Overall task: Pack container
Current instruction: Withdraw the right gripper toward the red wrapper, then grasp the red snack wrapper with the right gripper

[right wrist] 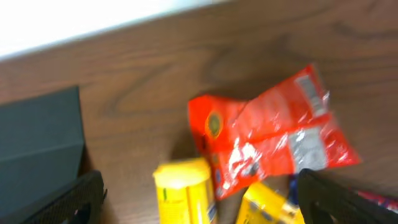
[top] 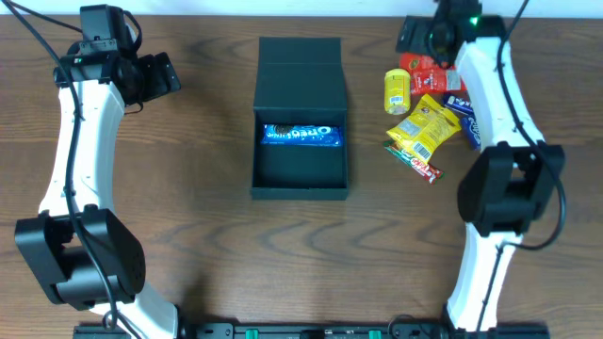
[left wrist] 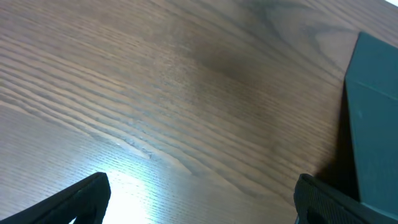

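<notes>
The dark teal-black container (top: 300, 184) stands open at the table's middle, its flap lid (top: 300, 61) laid back. A blue Oreo packet (top: 301, 135) lies inside it. The container's wall shows at the right of the left wrist view (left wrist: 376, 118) and its lid at the left of the right wrist view (right wrist: 37, 146). Snacks lie to the container's right: a small yellow can (top: 397, 90), a red packet (top: 426, 72), a yellow packet (top: 426, 126). My right gripper (right wrist: 199, 199) is open and empty above the yellow can (right wrist: 185, 190) and red packet (right wrist: 273, 143). My left gripper (left wrist: 202, 199) is open and empty over bare wood left of the container.
A blue packet (top: 465, 118) and a thin striped bar (top: 415, 162) lie among the snacks. The right arm (top: 495, 113) reaches over the snack pile. The dark shape at the back right is part of my right gripper.
</notes>
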`<action>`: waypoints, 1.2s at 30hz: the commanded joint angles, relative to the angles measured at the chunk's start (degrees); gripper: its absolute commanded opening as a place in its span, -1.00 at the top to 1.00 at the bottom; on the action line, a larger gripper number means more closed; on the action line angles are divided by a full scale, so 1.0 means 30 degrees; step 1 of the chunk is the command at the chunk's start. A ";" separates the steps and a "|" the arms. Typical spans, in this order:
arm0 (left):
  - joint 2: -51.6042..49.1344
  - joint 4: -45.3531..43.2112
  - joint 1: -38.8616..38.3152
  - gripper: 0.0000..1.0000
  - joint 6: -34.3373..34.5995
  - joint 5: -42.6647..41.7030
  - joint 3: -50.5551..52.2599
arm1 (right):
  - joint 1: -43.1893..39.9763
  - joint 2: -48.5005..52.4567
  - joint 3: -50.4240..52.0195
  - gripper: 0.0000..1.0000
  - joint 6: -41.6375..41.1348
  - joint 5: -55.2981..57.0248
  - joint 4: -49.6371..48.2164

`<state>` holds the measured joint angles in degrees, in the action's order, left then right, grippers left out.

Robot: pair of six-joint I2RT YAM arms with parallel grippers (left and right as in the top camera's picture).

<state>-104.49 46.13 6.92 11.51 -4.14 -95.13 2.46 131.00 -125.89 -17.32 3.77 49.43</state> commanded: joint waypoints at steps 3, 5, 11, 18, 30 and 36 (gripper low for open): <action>-0.0204 0.0044 0.0029 -0.91 -0.0401 0.0000 0.0080 | -0.1370 0.2390 -0.3337 -0.98 0.0590 0.0860 0.0867; -0.0204 0.0036 0.0029 -0.91 -0.0401 0.0000 0.0080 | -0.1588 0.2783 -0.3381 -0.98 0.1122 0.0663 0.0823; -0.0204 0.0044 0.0029 -0.91 -0.0408 0.0000 0.0080 | -0.1778 0.4080 -0.3381 -0.98 0.2237 0.0801 0.0831; -0.0204 0.0051 0.0029 -0.91 -0.0408 0.0007 0.0080 | -0.1880 0.5122 -0.3373 -0.98 0.2725 0.0007 0.0459; -0.0204 0.0058 0.0029 -0.91 -0.0408 0.0007 0.0080 | -0.1880 0.6324 -0.3373 -0.98 0.2732 -0.0044 0.0612; -0.0204 0.0044 0.0029 -0.91 -0.0401 0.0007 0.0080 | -0.1880 0.6484 -0.3373 -0.42 0.2732 0.0015 0.0794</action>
<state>-104.49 46.13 6.92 11.51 -4.14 -95.13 -3.05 148.66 -135.22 -9.32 3.70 51.35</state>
